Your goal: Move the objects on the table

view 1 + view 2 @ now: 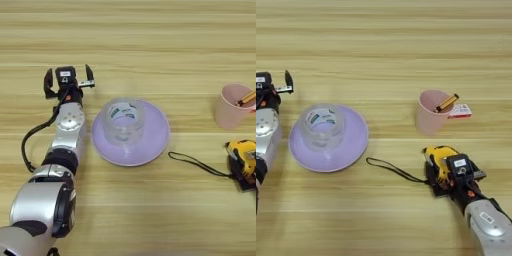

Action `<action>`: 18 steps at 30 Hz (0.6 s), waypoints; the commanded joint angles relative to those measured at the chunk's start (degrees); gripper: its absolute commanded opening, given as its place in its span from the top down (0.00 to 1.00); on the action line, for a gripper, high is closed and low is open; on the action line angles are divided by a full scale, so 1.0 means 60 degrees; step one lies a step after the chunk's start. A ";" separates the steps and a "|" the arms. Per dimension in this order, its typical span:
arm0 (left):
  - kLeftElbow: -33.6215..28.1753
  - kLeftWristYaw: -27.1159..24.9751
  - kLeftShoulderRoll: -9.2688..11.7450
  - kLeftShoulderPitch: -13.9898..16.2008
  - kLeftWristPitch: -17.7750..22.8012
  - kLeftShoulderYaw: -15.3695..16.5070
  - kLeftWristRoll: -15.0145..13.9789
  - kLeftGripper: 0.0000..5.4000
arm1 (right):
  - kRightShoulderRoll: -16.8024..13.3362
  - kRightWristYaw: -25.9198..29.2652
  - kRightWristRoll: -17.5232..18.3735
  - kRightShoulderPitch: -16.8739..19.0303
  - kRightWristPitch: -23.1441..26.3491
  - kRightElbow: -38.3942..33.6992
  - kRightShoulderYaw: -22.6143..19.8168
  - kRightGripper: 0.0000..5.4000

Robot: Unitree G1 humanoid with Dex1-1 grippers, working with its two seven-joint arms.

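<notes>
In the left eye view the left pincer (69,82) stands open and empty on the counter (150,40). The clear tape roll (121,121) rests on a purple plate (152,145) just beside it; a push there may slide both.

In the right eye view the right pincer (448,167) lies on the tape measure (441,161); whether it grips, I cannot tell. The cord (393,170) trails toward the plate, and the pink cup (431,117) with a pencil (446,103) beyond it may tip over.
</notes>
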 commanded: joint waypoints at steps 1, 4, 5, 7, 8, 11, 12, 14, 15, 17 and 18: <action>0.0045 0.0046 -0.0006 -0.0023 0.0160 -0.0014 0.0072 0.00 | 0.0169 -0.0050 0.0178 -0.0109 -0.0230 -0.0203 -0.0037 0.03; 0.0058 0.0038 -0.0005 -0.0025 0.0156 -0.0016 0.0073 0.00 | 0.0250 -0.0101 0.0257 -0.0222 -0.0528 -0.0285 -0.0162 0.00; 0.0061 0.0039 -0.0005 -0.0025 0.0157 -0.0018 0.0075 0.00 | 0.0286 -0.0117 0.0300 -0.0260 -0.0615 -0.0313 -0.0199 0.00; 0.0074 0.0038 -0.0001 -0.0028 0.0155 -0.0020 0.0079 0.00 | 0.0329 -0.0128 0.0362 -0.0322 -0.0711 -0.0337 -0.0217 0.00; 0.0081 0.0038 0.0001 -0.0030 0.0154 -0.0020 0.0080 0.00 | 0.0350 -0.0143 0.0375 -0.0361 -0.0751 -0.0339 -0.0225 0.00; 0.0087 0.0040 -0.0005 -0.0027 0.0146 -0.0022 0.0082 0.00 | 0.0348 -0.0231 0.0319 -0.0500 -0.0860 -0.0283 -0.0261 0.00; 0.0088 0.0039 -0.0007 -0.0027 0.0144 -0.0023 0.0082 0.00 | 0.0336 -0.0256 0.0309 -0.0544 -0.0863 -0.0264 -0.0270 0.00; 0.0091 0.0034 -0.0010 -0.0028 0.0144 -0.0024 0.0080 0.00 | 0.0330 -0.0311 0.0299 -0.0629 -0.0877 -0.0219 -0.0312 0.00; 0.0091 0.0031 -0.0011 -0.0028 0.0143 -0.0024 0.0078 0.00 | 0.0330 -0.0333 0.0296 -0.0667 -0.0886 -0.0176 -0.0338 0.00; 0.0090 0.0028 -0.0018 -0.0027 0.0143 -0.0026 0.0077 0.00 | 0.0326 -0.0376 0.0254 -0.0795 -0.0928 0.0002 -0.0368 0.00; 0.0087 0.0028 -0.0021 -0.0025 0.0141 -0.0028 0.0078 0.00 | 0.0331 -0.0390 0.0235 -0.0870 -0.0947 0.0103 -0.0365 0.00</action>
